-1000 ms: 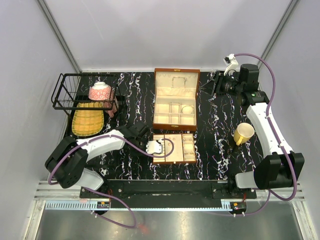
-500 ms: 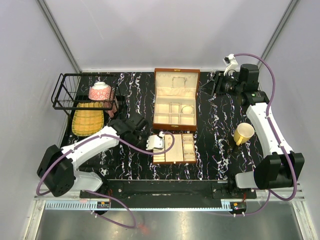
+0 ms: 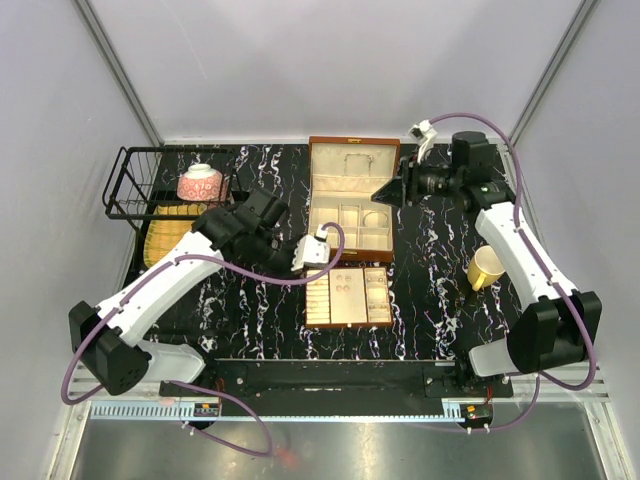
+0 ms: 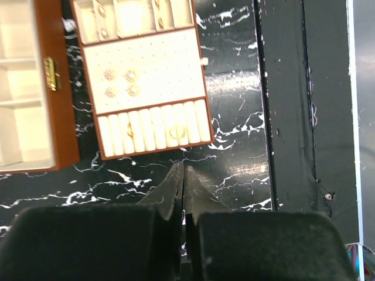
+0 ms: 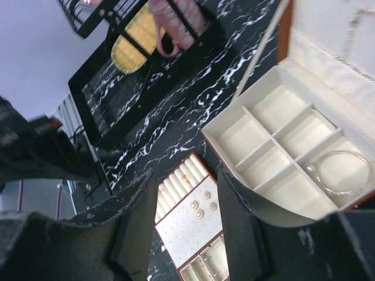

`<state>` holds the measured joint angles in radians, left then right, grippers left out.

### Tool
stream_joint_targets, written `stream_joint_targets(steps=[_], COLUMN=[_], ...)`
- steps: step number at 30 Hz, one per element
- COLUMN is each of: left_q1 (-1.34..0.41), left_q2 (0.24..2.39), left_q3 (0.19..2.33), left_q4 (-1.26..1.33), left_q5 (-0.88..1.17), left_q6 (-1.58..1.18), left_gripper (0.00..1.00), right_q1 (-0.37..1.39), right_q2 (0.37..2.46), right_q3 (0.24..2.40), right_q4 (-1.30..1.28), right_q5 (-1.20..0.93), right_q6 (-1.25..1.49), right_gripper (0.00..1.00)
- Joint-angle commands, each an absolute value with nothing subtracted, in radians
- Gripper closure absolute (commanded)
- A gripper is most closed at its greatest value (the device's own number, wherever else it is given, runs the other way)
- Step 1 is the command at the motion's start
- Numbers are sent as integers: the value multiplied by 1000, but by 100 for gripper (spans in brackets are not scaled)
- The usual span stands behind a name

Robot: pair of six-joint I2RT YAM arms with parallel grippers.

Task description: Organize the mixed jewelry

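The brown jewelry box (image 3: 352, 200) stands open at the middle back, with a pale bangle (image 3: 376, 219) in its right compartment, also in the right wrist view (image 5: 340, 172). Its tray insert (image 3: 348, 296) lies in front of it, holding small earrings (image 4: 120, 82) on the dotted pad, a ring (image 4: 177, 132) on the rolls and fine pieces in the end compartments. My left gripper (image 3: 288, 262) hovers over the marble just left of the tray, shut and empty (image 4: 183, 168). My right gripper (image 3: 390, 192) is open and empty above the box's right rear (image 5: 187, 216).
A yellow cup (image 3: 487, 266) stands at the right by the right arm. A black wire basket (image 3: 150, 185) with a pink bowl (image 3: 200, 183) sits at the back left, with a yellow bamboo mat (image 3: 175, 235) in front of it.
My left arm has lifted away from the tray's left end and swung back toward the box. My right gripper has swung left toward the box's rear corner.
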<state>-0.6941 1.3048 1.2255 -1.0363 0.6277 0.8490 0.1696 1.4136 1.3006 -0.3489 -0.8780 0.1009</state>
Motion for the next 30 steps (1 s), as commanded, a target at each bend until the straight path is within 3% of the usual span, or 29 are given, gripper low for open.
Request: stream_joint_targets(steps=[1,11,17,30], left_q1=[-666,-660,-666,-772], left_q2=[1318,1335,1390,1535], left_q3=[1313,1115,1086,1091], left_q4=[-1097,-931,-822,-692], left_q5=[749,651,618,515], left_q6=[888,842,790,722], left_gripper=[100,100,84,72], right_q1=[219,222,221,222], right_q2=[1422,1396,1356,1309], right_q3=[1292,1204,1160,1104], right_q4=[-383,-425,-454,-456], right_q5=[-923,-810,-714,-612], right_q6=[-40,-155,-209,-221], right_gripper=[48,47,48,49])
